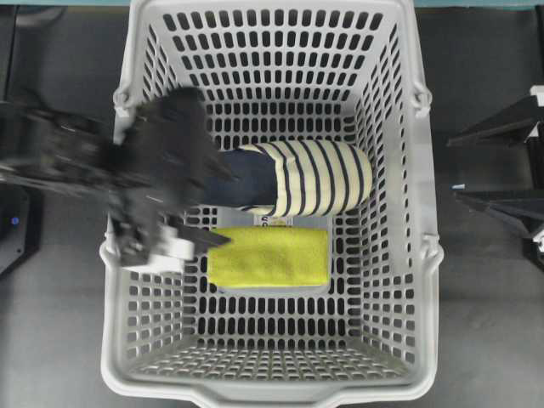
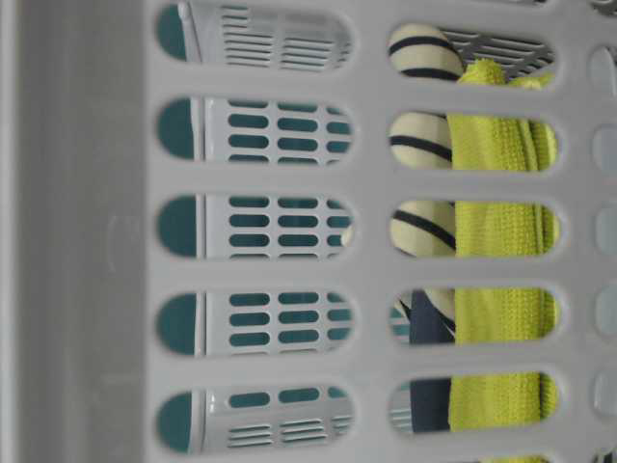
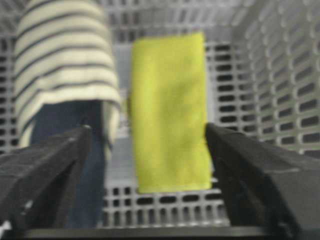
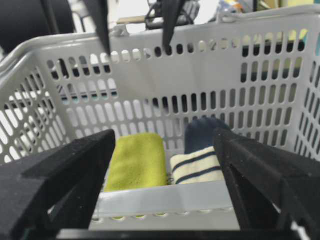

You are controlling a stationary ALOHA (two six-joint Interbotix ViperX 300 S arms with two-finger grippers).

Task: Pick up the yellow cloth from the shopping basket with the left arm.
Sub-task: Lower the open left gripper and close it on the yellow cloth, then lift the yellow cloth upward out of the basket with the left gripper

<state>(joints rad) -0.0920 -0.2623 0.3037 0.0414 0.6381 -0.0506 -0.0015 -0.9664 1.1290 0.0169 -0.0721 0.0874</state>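
Note:
The yellow cloth (image 1: pixel 269 255) lies folded flat on the floor of the grey shopping basket (image 1: pixel 425 170), beside the striped slipper (image 1: pixel 319 177). My left gripper (image 1: pixel 218 204) is open and blurred, inside the basket near its left wall and above the cloth's left end. In the left wrist view the cloth (image 3: pixel 170 110) lies ahead between the spread jaws of the left gripper (image 3: pixel 147 129), untouched. My right gripper (image 1: pixel 452 167) is open and empty outside the basket's right wall. In the right wrist view it (image 4: pixel 164 135) faces the cloth (image 4: pixel 136 160) over the rim.
The navy and cream slipper (image 3: pixel 62 70) lies just left of the cloth in the left wrist view, one finger over its navy part. The basket walls (image 2: pixel 96 231) stand high on all sides. The table-level view shows cloth (image 2: pixel 501 231) and slipper (image 2: pixel 424 135) through the slots.

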